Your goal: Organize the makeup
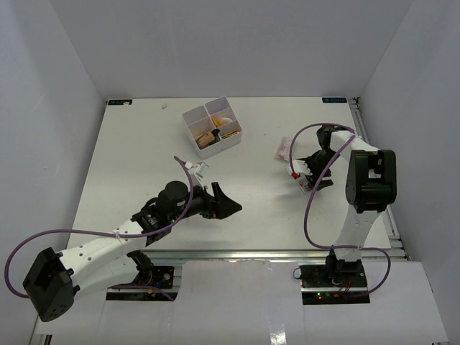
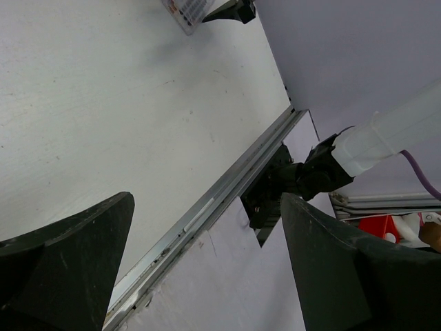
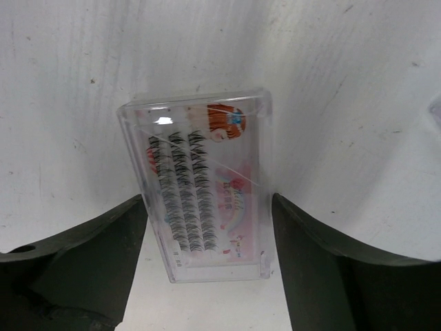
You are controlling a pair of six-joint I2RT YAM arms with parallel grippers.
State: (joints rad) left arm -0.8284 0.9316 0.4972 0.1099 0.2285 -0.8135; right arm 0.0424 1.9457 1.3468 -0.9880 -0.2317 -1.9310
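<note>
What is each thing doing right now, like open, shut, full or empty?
Left gripper: open, empty.
Right gripper: open, straddling the lash case.
Lash case: flat on the table, not lifted.
Pink packet: lying on the table, untouched.
White box: lidless, partly filled, one compartment looks empty.

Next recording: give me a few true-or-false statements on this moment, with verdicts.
1. The left fingers stand open with nothing between them. True.
2. All four compartments of the box are empty. False: at least two hold beige and orange items.
3. A clear lash case lies between the right fingers. True.
4. The case stands upright on its edge. False: it lies flat on the table.
5. The left fingers are inside the box. False: they are well apart from it, nearer the arm bases.
</note>
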